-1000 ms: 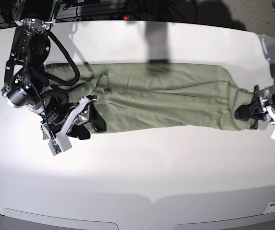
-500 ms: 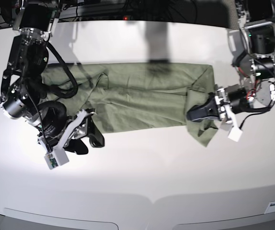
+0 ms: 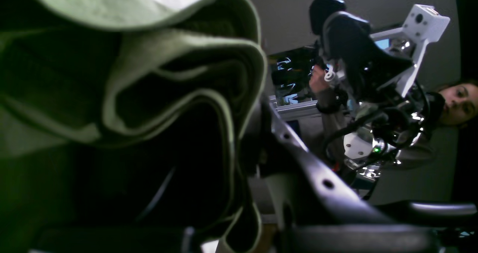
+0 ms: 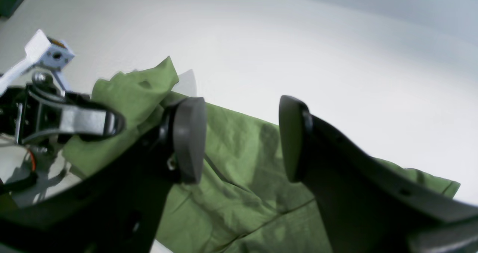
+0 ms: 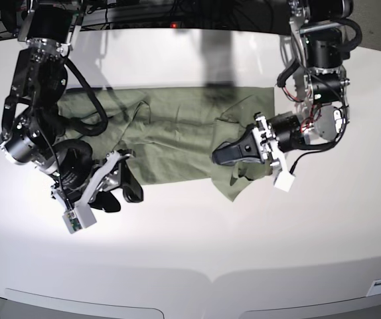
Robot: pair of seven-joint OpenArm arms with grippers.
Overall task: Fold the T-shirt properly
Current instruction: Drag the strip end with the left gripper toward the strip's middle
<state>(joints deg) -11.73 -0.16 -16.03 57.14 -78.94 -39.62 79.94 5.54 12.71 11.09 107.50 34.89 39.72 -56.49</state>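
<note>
Wrinkled green T-shirt (image 4: 239, 152) on white table (image 4: 239, 47); near jaws parted above it.

My left fingers (image 5: 229, 154) are covering the cloth they are pinching, so their tips' grip is staying unreadable. My right arm (image 5: 44, 126) is hiding part of the T-shirt's (image 5: 184, 133) left end. In my left wrist view, nearby folds are blurring, and the person's head (image 3: 461, 102) is being cut by the right edge.
</note>
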